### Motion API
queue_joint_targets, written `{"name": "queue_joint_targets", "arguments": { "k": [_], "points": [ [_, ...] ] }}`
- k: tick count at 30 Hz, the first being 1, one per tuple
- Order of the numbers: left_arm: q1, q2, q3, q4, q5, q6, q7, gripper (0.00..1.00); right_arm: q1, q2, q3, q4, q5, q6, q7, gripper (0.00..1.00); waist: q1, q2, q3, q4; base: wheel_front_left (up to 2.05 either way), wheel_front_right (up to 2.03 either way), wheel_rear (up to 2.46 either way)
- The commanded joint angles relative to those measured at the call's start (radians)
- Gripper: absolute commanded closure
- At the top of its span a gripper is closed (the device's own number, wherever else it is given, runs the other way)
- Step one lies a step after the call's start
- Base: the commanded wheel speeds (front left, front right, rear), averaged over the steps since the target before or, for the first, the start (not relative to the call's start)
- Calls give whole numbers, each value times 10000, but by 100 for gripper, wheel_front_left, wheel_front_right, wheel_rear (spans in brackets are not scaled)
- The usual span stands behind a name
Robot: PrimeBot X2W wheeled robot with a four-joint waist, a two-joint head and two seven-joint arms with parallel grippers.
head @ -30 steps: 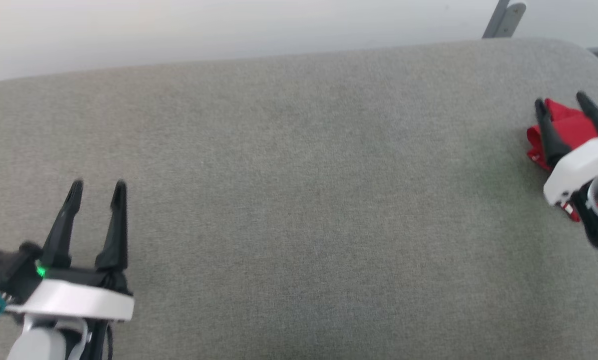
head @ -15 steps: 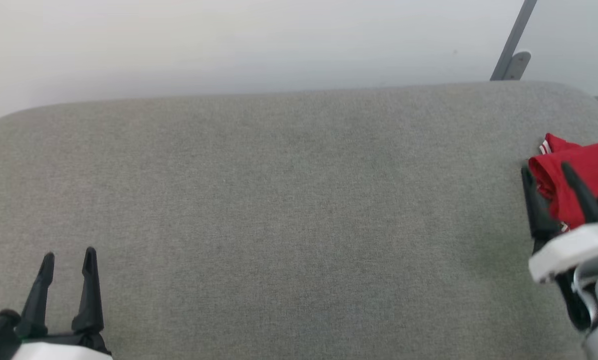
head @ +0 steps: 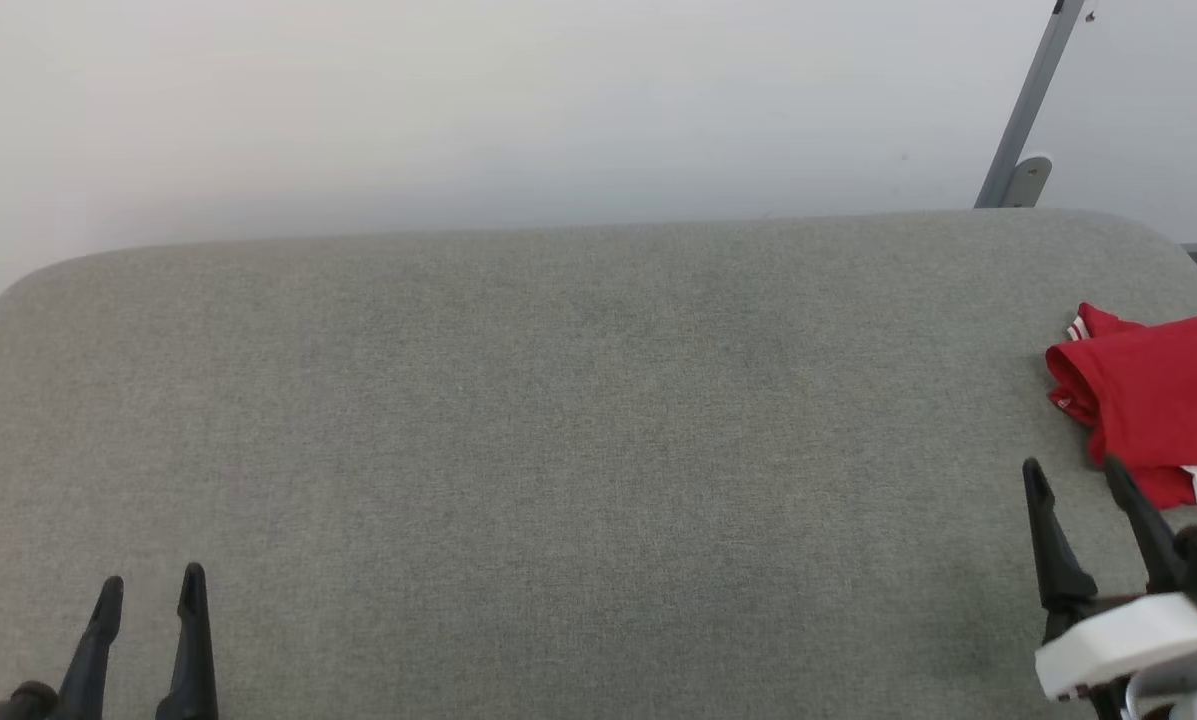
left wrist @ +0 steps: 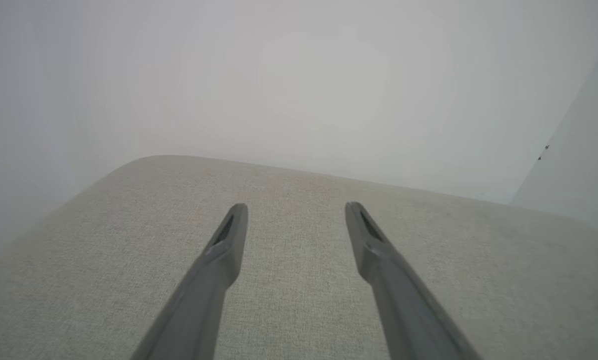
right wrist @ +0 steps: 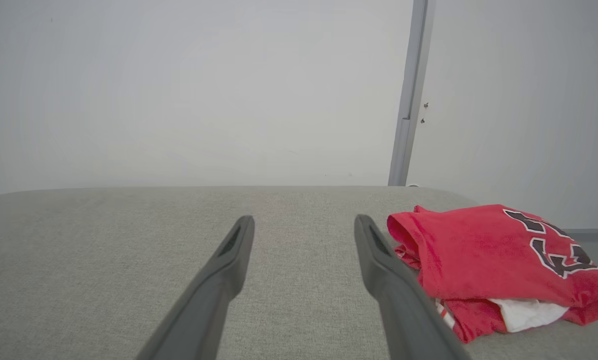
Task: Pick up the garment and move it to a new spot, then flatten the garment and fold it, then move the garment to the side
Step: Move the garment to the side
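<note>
the grey padded surface (head: 558, 430) ran from the bottom edge of the head view up to a rounded far rim, its weave plain under both sets of fingers. at the right edge of that frame, about mid-height, the garment (head: 1153, 400) lay on it as a folded red bundle, cut off by the frame, with a bit of white at its lower side. beyond the rim stood a pale wall (head: 458, 100), and at the upper right a slanted grey post (head: 1030, 95) with a small bracket (head: 1026, 180) at its foot

the right wrist view gave what the head view cropped: black-and-white lettering (right wrist: 551, 242) across the top fold, a white patch tucked under it at the lower right, and striped trim beside the finger. there the claw's right-hand finger crossed in front of the bundle's left edge, so whether it touched the cloth could not be told. the left wrist view had a red-and-white speck of the garment at its far right edge

the left claw (head: 153, 575) sat at the lower left of the head view, fingers spread wide and holding nothing, well apart from the garment. the right claw (head: 1072, 464) sat at the lower right, fingers likewise spread and empty, tips just beside the bundle's lower-left corner
</note>
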Motion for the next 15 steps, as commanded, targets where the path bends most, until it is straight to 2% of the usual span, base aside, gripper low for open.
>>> {"name": "queue_joint_targets", "arguments": {
  "k": [1, 15],
  "points": [
    [151, 31, 5, -1, 30, -33, -47, 0, 115, 30, -52, -88, -83, -19, -34, 0, 0, 0, -27, 0, 0, 0, 0],
    [402, 102, -298, -4, -10, -33, -47, 0, 1276, 803, -362, -792, -344, -19, -36, 0, 0, 0, -264, -110, 0, 0, 0]
  ]
}}
